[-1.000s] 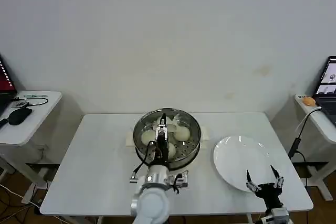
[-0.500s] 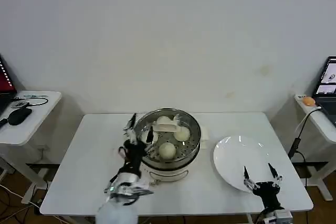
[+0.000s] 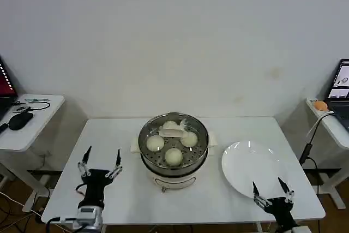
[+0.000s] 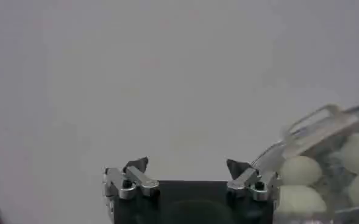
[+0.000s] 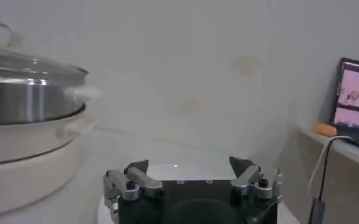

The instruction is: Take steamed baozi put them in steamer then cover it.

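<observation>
The steamer [image 3: 173,168] stands at the middle of the table with the glass cover [image 3: 196,129] resting on it, its cream bar handle [image 3: 173,131] on top. Several steamed baozi [image 3: 155,143] show through the glass. My left gripper [image 3: 101,159] hovers open and holding nothing over the table's front left, well apart from the steamer. In the left wrist view my left gripper [image 4: 187,166] has the steamer's baozi [image 4: 298,170] and the cover [image 4: 325,125] off to one side. My right gripper [image 3: 271,188] is open at the front right; its wrist view shows it [image 5: 188,165] facing past the covered steamer [image 5: 27,100].
A bare white plate [image 3: 251,162] lies right of the steamer, with my right gripper at its front edge. Small side tables flank the main table: the left one [image 3: 27,129] carries a mouse and cables, the right one [image 3: 332,124] a laptop and an orange object.
My left gripper drew back from above the steamer to the table's front left. The cover stays on the steamer. The right gripper shifted slightly.
</observation>
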You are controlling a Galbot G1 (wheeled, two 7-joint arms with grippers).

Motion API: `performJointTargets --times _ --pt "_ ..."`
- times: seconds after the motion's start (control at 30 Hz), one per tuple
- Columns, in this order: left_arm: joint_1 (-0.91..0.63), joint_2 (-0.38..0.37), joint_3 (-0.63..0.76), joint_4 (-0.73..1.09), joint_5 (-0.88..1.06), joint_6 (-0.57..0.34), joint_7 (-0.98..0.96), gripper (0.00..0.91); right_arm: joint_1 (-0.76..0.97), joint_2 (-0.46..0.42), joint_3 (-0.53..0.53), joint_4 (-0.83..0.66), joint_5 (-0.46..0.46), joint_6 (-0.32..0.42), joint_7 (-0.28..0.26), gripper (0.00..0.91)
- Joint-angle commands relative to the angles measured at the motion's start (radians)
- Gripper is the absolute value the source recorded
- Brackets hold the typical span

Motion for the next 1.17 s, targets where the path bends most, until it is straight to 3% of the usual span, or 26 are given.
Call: performJointTargets --times 0.03,0.57,0.67,1.17 --pt "0.132 -0.052 -0.058 0.005 -0.135 -0.055 -0.026 0.907 -0.083 -0.044 0.002 0.062 0.051 -0.076 -0.007 0.907" --pt "0.094 -0.049 -0.108 0.085 -0.084 -0.036 0.019 0.907 -0.074 -0.059 -0.055 0.071 0.029 -0.075 -0.009 0.907" --pt "0.101 -0.052 -0.109 0.088 -0.073 -0.051 0.02 0.907 -0.075 -0.055 -0.062 0.079 0.03 -0.054 0.019 0.907" --pt "0.139 -0.053 -0.12 0.099 -0.056 -0.051 0.034 0.907 -0.077 -0.062 -0.078 0.096 0.031 -0.087 0.04 0.907"
